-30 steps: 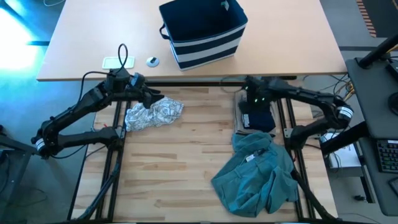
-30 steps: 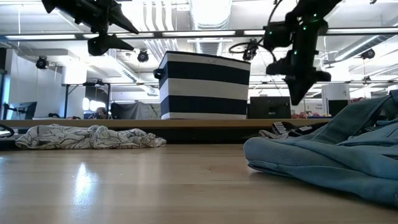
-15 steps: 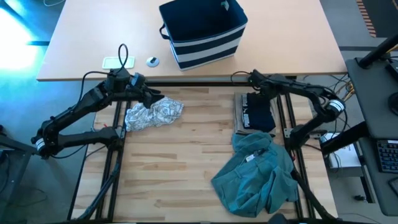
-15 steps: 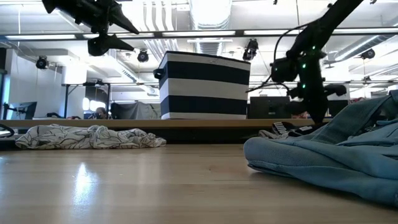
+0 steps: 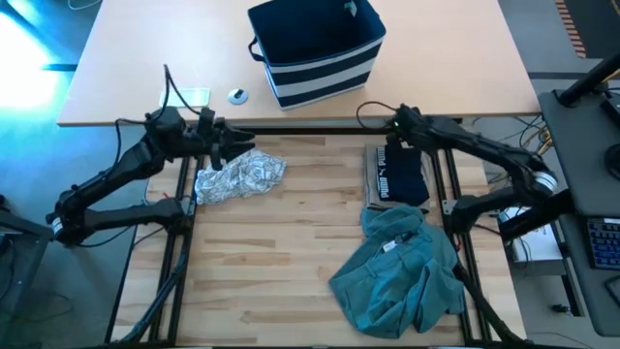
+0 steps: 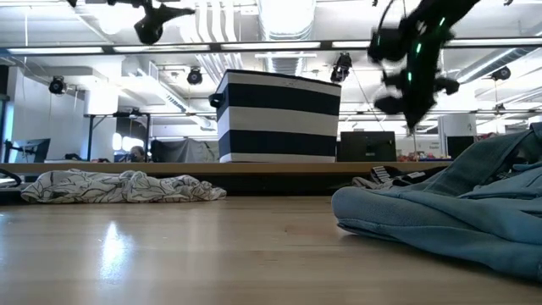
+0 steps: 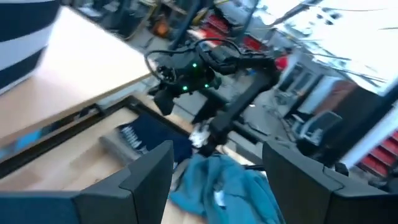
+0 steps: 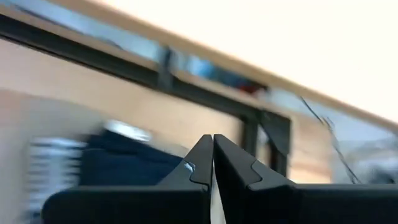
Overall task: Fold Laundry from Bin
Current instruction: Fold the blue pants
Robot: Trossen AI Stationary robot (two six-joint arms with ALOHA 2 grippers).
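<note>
A grey-white patterned garment (image 5: 237, 176) lies crumpled on the wooden table at the far left. My left gripper (image 5: 235, 145) hovers above its far edge, open and level, with nothing between its fingers (image 7: 214, 186). A folded dark navy garment with white print (image 5: 399, 174) lies at the far right. My right gripper (image 5: 392, 136) is shut above that garment's far end, slanting down, with nothing in it (image 8: 212, 163). A large teal-green garment (image 5: 397, 276) lies heaped at the near right. The striped navy bin (image 5: 318, 48) stands on the tan table beyond.
Black frame bars (image 5: 179, 242) run along both sides of the wooden table. A white disc (image 5: 237, 95) and a pale pad (image 5: 189, 96) lie on the far table beside the bin. Bare wood (image 5: 281, 252) lies between the garments.
My left gripper has risen and tipped up to level, drifting a little toward the table's far edge, still open. My right gripper has moved from over the navy garment toward the far edge and turned about its wrist, staying shut. The garments lie as before.
</note>
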